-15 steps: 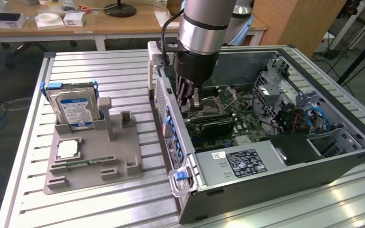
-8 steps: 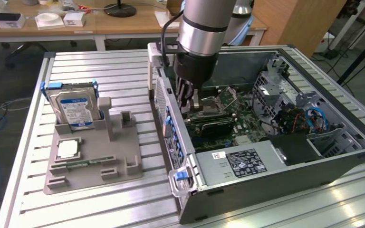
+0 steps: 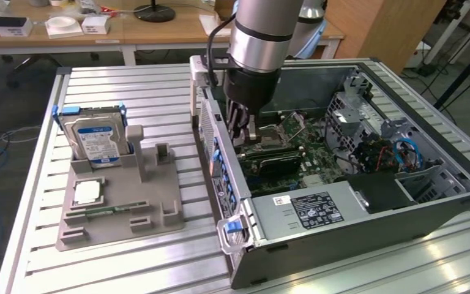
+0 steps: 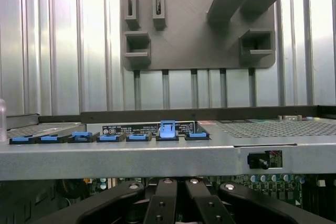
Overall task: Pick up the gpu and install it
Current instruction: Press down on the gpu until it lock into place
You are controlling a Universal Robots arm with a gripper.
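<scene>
Your gripper [image 3: 247, 131] sits low inside open computer case [image 3: 431, 202], fingers [image 4: 163, 203] closed together over motherboard [image 3: 317, 156]. GPU [image 3: 269, 160] looks like dark flat card directly beneath the fingers, near case rear wall; whether fingers grip it, cannot tell. Judged handling: thin, stiff, light, fragile; hold by top edge. Room tight one side only: rear wall close, drive cage [image 3: 354, 107] well off. Grey parts holder [image 3: 120, 202] with hard drive [image 3: 96, 141] stands well apart on table [image 3: 22, 245].
</scene>
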